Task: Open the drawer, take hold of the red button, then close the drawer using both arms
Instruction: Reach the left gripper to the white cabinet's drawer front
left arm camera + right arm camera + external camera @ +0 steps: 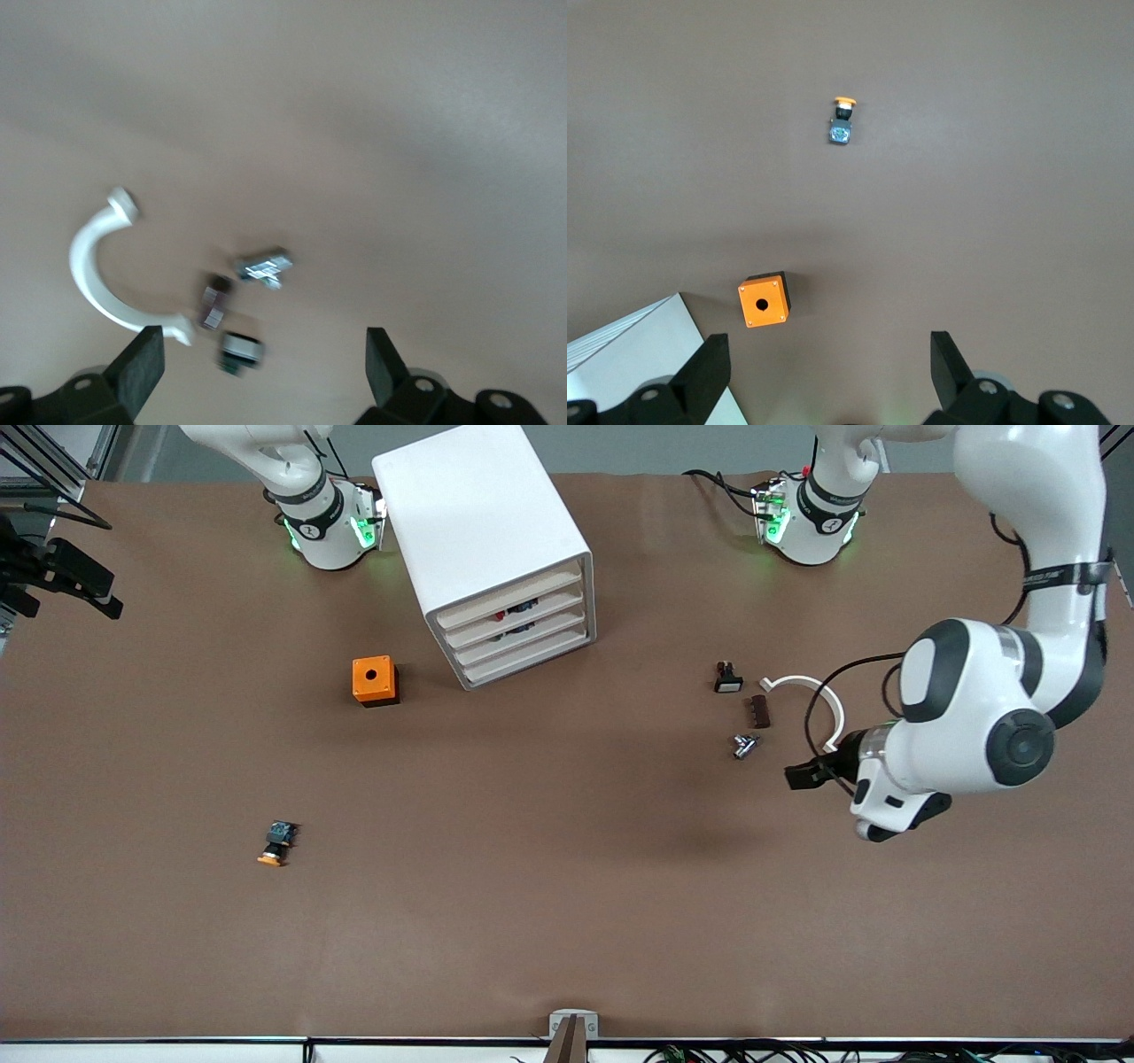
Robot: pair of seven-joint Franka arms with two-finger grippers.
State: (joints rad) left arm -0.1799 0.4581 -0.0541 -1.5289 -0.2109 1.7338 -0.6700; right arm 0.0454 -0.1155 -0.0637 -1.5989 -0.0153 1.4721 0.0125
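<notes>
The white cabinet (483, 531) stands at the robots' edge of the table, and its corner shows in the right wrist view (629, 354). Its four drawers (523, 633) are all shut. Bits of red and blue (512, 613) show in the slits above two drawers; I cannot tell whether they are the red-capped button. My left gripper (799, 777) is open and empty, well above the table beside small parts; in its wrist view (262, 367) the fingers stand wide apart. My right gripper (828, 372) is open and empty, high above the table near the cabinet, at the left edge of the front view.
An orange box with a hole (375, 681) (763, 301) sits beside the cabinet. An orange-capped button (277, 843) (842, 119) lies nearer the front camera. By the left gripper lie a white C-clamp (811, 691) (89, 266), a brown block (759, 711), a metal piece (744, 745) and a black-and-white part (727, 678).
</notes>
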